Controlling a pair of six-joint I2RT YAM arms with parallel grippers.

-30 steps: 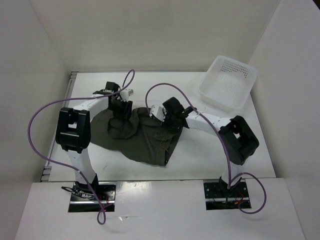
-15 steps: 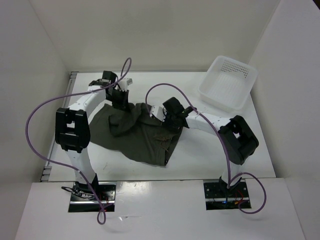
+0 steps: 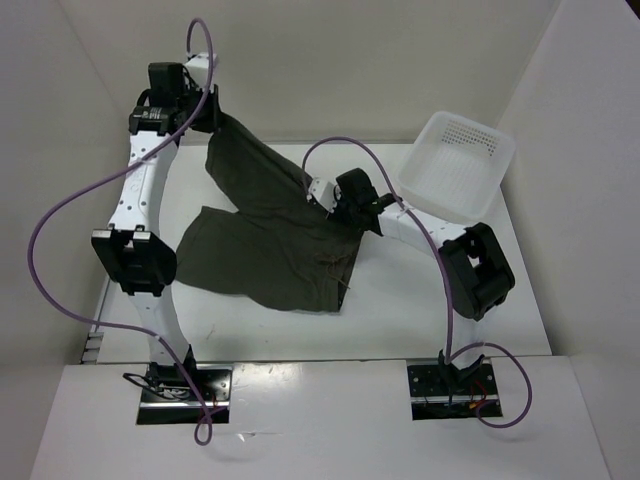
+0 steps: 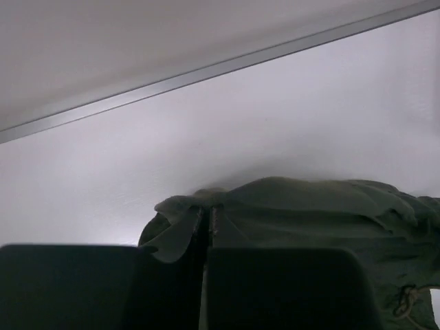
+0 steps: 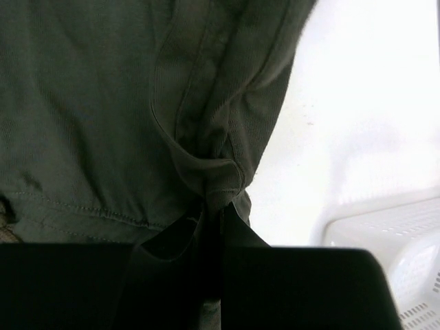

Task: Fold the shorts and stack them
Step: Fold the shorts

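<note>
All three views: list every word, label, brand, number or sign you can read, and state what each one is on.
None: no text can be read in any view.
shorts: plain olive fabric, no print or tag showing.
basket: plain white, only rows of holes.
left arm and right arm: no legible marking on the housings.

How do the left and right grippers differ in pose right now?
The left gripper is high at the far-left corner, holding its end of the shorts up; the right gripper sits low mid-table, its end down. Both are shut on fabric.
</note>
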